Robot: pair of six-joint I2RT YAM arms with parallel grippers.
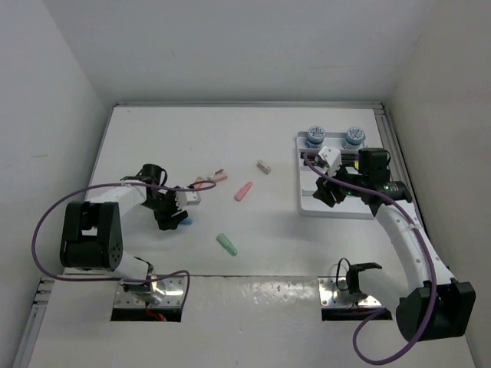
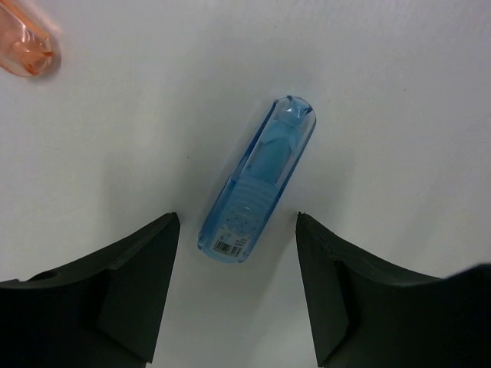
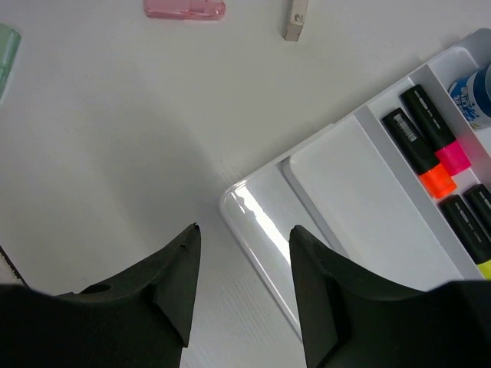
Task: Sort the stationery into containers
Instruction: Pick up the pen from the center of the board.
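Observation:
A clear blue stub (image 2: 257, 180) lies on the white table, its near end just between my left gripper's (image 2: 238, 222) open fingers, untouched; it also shows in the top view (image 1: 184, 223) beside the left gripper (image 1: 170, 216). My right gripper (image 3: 244, 234) is open and empty over the near-left corner of the white tray (image 3: 345, 192). The tray (image 1: 345, 207) holds black markers with orange (image 3: 418, 151), pink (image 3: 437, 126) and yellow (image 3: 469, 224) ends. Two blue-white pots (image 1: 314, 136) (image 1: 353, 136) stand at its far end.
Loose on the table are an orange stub (image 1: 205, 182), also in the left wrist view (image 2: 23, 46), a pink stub (image 1: 243, 191), a green stub (image 1: 226, 244) and a beige block (image 1: 264, 165). White walls enclose the table.

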